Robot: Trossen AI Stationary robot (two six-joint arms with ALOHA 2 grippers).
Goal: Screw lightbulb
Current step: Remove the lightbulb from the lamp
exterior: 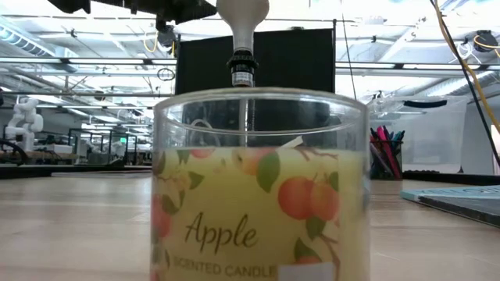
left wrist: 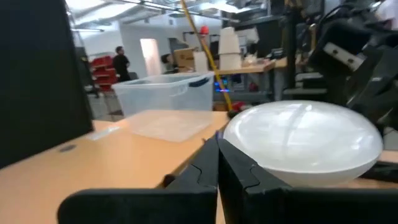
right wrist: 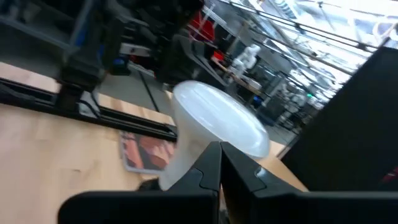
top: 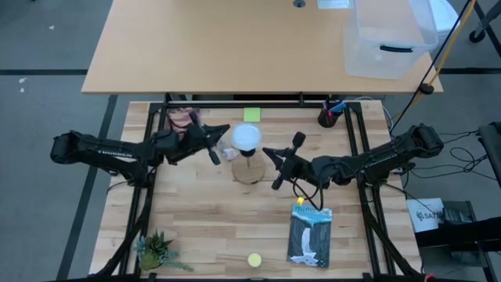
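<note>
The lightbulb [top: 248,136], with a smooth white dome and tapered grey neck, stands upright in the black socket of a round wooden base [top: 249,170] at mid-table. The left gripper [top: 218,145] and right gripper [top: 279,166] flank it, jaws fully closed, holding nothing. A glass jar candle [exterior: 260,187], labelled Apple, holds pale yellow wax. A black cup [top: 327,117] contains pens. A clear plastic bin [top: 389,37] sits on the far desk.

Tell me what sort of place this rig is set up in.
Probably a robotics lab or open workshop. The low view looks past an apple scented candle into a large hall with exposed ceiling lights and workbenches; the left wrist view shows people far off, beyond a clear plastic bin; cables run across the floor beside the table.
</note>
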